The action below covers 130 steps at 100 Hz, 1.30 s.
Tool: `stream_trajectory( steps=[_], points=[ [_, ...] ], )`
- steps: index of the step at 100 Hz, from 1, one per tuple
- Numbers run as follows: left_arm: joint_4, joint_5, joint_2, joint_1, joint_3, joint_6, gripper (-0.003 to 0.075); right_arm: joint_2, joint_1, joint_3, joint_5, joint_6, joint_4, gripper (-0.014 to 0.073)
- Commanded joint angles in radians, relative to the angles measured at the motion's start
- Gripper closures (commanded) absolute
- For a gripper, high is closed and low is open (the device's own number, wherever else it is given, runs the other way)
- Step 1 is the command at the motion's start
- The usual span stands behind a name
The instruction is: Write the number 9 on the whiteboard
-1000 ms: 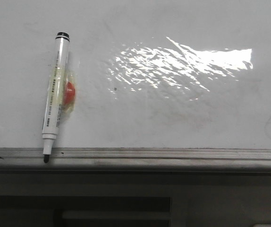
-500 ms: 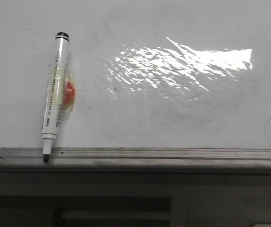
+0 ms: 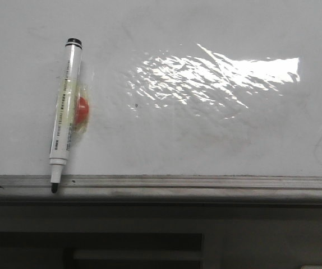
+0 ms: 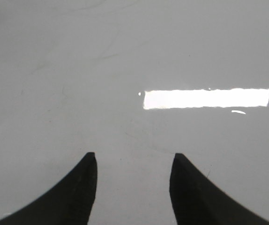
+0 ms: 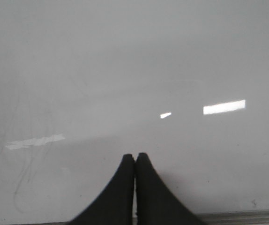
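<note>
I see glossy whiteboard (image 3: 217, 129), faint grey smudges, rippled glare patch, grey metal rail (image 3: 206, 182) at lower edge; no 9 drawn on it. White marker (image 3: 65, 112) lies tilted, black tip on rail, taped red blob (image 3: 82, 110) beside. Left gripper (image 4: 133, 161) fingers spread, empty. Right gripper (image 5: 135, 158) closed, empty

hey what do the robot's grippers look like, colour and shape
Only the fingertips show, in the wrist views. The left gripper and right gripper both have plain black, matte fingers that curve inward and taper to narrow tips. No cables, markings or arm links are visible.
</note>
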<state>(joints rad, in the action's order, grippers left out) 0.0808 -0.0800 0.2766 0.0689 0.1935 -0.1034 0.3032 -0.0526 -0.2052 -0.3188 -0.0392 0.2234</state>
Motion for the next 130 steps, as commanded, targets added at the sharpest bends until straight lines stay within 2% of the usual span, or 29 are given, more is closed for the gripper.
stream_trajectory(
  steps=[1,18,41,56,71,87,102,110,118,130],
  points=[
    [-0.003,-0.135,0.034,0.022,0.027,-0.015,0.0366,0.017,0.002,-0.037,0.067,0.012,0.004,0.0655],
    [0.081,-0.143,0.108,0.126,0.029,-0.015,0.0365,0.017,0.002,-0.037,0.067,0.012,0.004,0.0655],
    [0.081,-0.191,0.229,0.404,0.029,-0.149,0.0366,0.017,0.002,-0.037,0.067,0.012,0.004,0.0655],
    [0.081,-0.187,0.322,0.575,0.029,-0.155,0.0366,0.017,0.003,-0.037,0.067,0.012,0.004,0.0655],
    [0.068,-0.232,0.443,0.697,0.029,-0.155,0.0366,0.017,0.003,-0.037,0.069,0.012,0.004,0.0655],
    [-0.049,-0.329,0.569,0.767,0.029,-0.155,0.0365,0.017,0.003,-0.037,0.067,0.012,0.004,0.0655],
    [-0.053,-0.447,0.687,0.796,0.029,-0.157,0.0365,0.017,0.003,-0.037,0.058,0.012,0.004,0.0655],
    [-0.053,-0.514,0.730,0.808,0.029,-0.203,0.0365,0.017,0.005,-0.037,0.060,0.012,0.004,0.0655],
    [-0.065,-0.525,0.775,0.808,0.029,-0.260,0.0366,0.017,0.004,-0.037,0.053,0.012,0.004,0.0655],
    [-0.087,-0.534,0.830,0.808,0.029,-0.262,0.0366,0.017,0.004,-0.037,0.051,0.012,0.004,0.0655]
  ],
)
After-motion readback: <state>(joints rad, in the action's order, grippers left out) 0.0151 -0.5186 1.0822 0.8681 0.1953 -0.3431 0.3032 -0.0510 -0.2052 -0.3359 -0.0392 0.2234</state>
